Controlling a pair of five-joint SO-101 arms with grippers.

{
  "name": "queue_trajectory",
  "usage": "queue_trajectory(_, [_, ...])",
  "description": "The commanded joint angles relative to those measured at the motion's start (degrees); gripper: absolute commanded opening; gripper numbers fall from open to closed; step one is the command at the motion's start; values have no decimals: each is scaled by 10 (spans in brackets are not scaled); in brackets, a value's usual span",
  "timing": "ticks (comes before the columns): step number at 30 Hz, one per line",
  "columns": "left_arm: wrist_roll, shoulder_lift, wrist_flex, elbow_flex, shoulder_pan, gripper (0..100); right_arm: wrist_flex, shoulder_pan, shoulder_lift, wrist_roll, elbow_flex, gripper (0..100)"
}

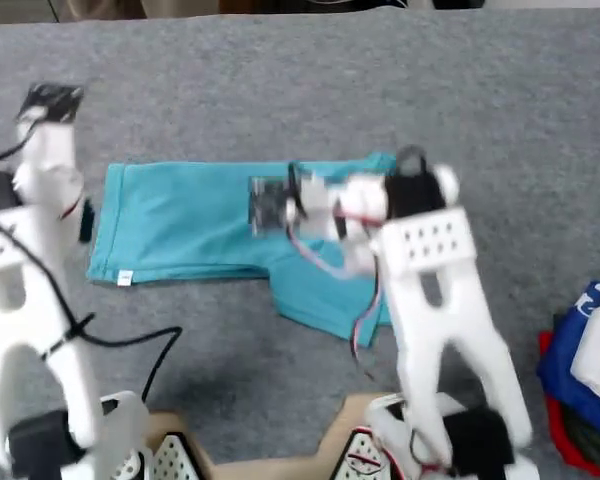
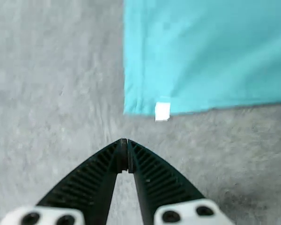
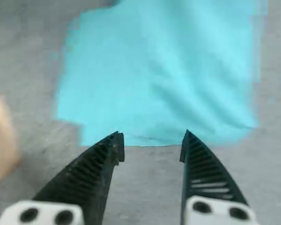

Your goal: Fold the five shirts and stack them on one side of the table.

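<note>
Teal shirt (image 1: 190,225), partly folded into a long band with one sleeve toward 5 o'clock, lies mid-desk (image 1: 300,90); left claw (image 2: 124,154), closed, hangs off its 8 o'clock corner, right claw (image 3: 152,145), partly open, over a shirt edge; bare desk spans 10 to 2 o'clock, folded stack (image 1: 585,370) at 4 o'clock.

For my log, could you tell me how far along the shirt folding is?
Done: folded shirts stacked at one side of the table. In hand: the teal shirt partly folded, right claw open over its edge, left claw shut near its corner. Left: finishing and stacking it.
</note>
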Motion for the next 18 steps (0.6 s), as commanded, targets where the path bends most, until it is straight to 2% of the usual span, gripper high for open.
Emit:
queue_trajectory(1, [-7, -40, -10, 66, -50, 19, -34, -6, -72, 12, 122, 214])
queue_trajectory(9, [-5, -44, -8, 89, -113, 20, -105, -42, -80, -11, 240, 213])
queue_trajectory(18, [-7, -44, 8, 89, -118, 20, -72, -64, -83, -35, 267, 213])
